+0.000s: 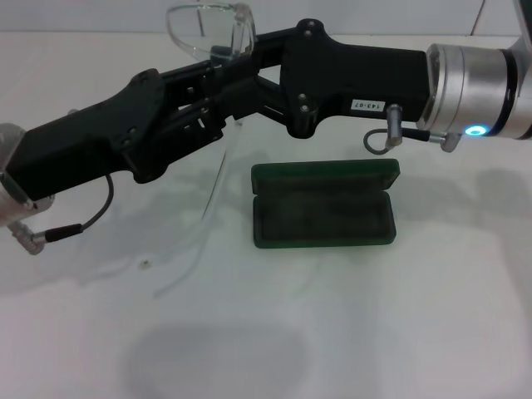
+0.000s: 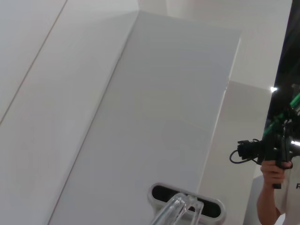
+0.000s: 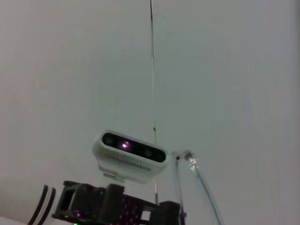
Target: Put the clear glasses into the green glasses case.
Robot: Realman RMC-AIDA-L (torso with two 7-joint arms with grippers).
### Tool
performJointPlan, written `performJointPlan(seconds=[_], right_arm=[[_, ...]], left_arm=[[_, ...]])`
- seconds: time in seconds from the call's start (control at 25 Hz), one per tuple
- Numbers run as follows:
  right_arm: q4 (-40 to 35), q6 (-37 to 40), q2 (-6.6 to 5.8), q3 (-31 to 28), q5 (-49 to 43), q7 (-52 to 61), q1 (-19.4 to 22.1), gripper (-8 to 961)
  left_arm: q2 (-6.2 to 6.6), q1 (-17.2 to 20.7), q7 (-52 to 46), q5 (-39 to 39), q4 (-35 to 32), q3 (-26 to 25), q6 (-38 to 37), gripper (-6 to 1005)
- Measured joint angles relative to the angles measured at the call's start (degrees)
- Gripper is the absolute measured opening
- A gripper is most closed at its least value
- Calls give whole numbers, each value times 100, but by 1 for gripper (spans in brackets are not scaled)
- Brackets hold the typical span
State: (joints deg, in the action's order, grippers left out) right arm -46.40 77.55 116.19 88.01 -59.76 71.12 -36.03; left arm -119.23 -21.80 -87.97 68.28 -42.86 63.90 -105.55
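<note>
While the right gripper's jaws grasp clear glasses [image 1: 208, 29], arms reach in sideways above the table

the clear glasses [image 1: 208, 25] are seen as fully transparent, with a faint greenish tint along the lens edge. the green glasses case [image 1: 324, 205] is dark green, its lining a darker, dull green. the table [image 1: 266, 332] is plain white, unpatterned. the left gripper [image 1: 218, 93] and the right gripper [image 1: 241, 62] are matte black; a silver ring with a blue light is shown behind the right one.
</note>
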Motion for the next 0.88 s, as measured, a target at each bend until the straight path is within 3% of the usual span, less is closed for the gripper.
performJointPlan(seconds=[0.52, 0.76, 0.88], right_arm=[[52, -72, 0, -70, 103, -100, 4, 111], [61, -251, -9, -173, 317, -305, 71, 110], [41, -127, -21, -542, 387, -340, 194, 109]], left_arm=[[22, 35, 25, 5, 6, 0, -88, 301], [139, 50, 139, -15, -10, -109, -607, 299], [239, 117, 140, -34, -23, -312, -776, 298]])
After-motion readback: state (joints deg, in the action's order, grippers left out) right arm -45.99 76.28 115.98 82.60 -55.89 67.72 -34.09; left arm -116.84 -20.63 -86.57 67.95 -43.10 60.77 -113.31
